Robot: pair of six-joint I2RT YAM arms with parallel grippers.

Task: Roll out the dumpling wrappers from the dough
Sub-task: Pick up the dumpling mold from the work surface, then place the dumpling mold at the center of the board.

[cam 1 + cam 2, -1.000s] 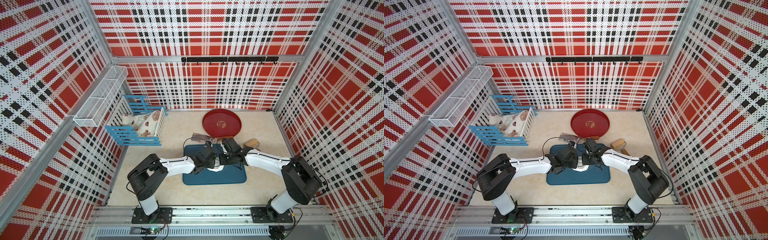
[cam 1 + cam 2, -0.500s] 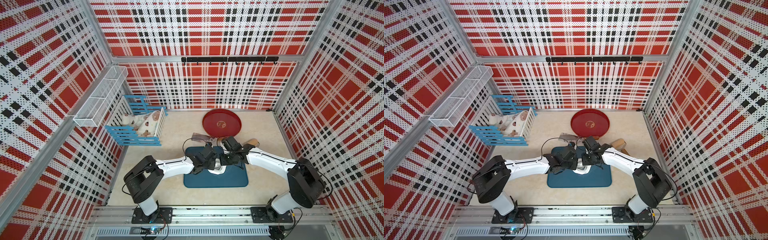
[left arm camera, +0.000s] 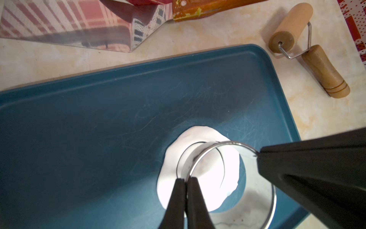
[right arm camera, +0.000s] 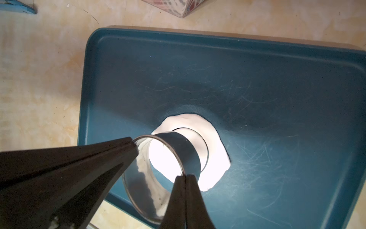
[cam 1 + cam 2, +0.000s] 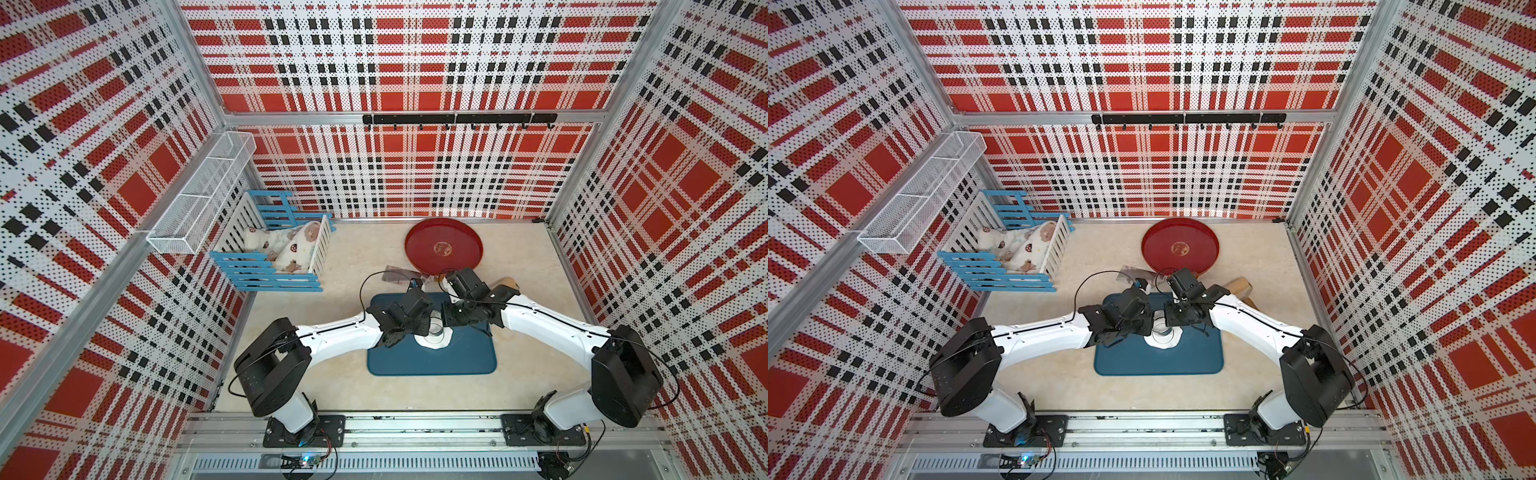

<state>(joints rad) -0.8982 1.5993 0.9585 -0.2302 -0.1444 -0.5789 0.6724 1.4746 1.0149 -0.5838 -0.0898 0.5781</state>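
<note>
Blue tray [image 3: 99, 119] on tabletop [image 3: 39, 65]: left fingers [image 3: 182, 184] and right fingers [image 4: 182, 183] clamp opposite rims of steel ring [image 4: 184, 150], lifting it off the dough [image 3: 172, 158] after the cut.

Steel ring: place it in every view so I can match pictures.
Top view: steel ring over the dough on the blue mat.
Top view: same spot.
Left wrist: steel ring, rim pinched by left gripper, over the dough.
Right wrist: steel ring, rim pinched by right gripper.
Shared landmark: blue mat.
</note>
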